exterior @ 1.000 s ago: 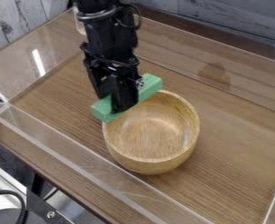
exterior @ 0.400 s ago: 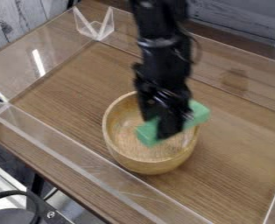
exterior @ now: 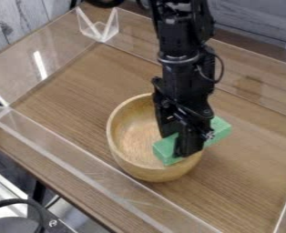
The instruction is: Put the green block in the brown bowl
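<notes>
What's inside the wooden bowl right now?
The claw is over the right side of the brown bowl, shut on the green block, whose end sticks out over the rim. The bowl's left floor looks bare. The part under the claw and block is hidden.

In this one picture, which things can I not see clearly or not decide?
- Middle of the green block: covered by the tool, camera view.
- Whether the block touches the brown bowl: the arm hides the far rim.
- Fingertips: dark, blurred together.
- Clear thing at the top edge: faint.
</notes>
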Robot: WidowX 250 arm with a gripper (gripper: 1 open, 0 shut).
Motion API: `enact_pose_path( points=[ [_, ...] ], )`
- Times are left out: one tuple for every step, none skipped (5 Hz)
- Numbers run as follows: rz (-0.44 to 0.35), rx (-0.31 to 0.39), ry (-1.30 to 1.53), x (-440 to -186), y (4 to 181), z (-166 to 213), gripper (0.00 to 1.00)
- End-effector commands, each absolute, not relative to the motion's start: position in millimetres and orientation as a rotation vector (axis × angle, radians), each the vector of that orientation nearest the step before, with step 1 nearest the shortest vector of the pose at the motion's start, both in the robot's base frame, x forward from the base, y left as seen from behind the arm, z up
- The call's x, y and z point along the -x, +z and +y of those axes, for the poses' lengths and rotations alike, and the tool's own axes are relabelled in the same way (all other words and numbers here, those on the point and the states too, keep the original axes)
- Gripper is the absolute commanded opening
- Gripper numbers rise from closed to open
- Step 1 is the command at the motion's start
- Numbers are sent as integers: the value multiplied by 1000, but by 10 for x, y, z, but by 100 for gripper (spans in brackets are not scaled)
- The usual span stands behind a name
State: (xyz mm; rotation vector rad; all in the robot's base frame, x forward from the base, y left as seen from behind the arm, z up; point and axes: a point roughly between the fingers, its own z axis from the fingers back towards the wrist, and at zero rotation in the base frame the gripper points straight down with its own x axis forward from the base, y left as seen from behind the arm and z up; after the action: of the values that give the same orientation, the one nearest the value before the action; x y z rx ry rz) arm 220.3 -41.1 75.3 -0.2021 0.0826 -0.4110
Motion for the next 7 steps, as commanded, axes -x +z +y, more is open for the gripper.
enact_pose_path(
  points=[
    [42, 162, -376, -2289, 802, -354, 0],
    [42, 159, -377, -2301, 853, -359, 0],
    [43, 156, -379, -2312, 897, -364, 0],
    [45, 153, -379, -2324, 937, -369, 0],
    [72, 146, -397, -2379, 941, -326, 0],
    [102, 138, -414, -2428, 938, -266, 0],
    [133, 116, -423, -2389, 869, -218, 0]
  ],
)
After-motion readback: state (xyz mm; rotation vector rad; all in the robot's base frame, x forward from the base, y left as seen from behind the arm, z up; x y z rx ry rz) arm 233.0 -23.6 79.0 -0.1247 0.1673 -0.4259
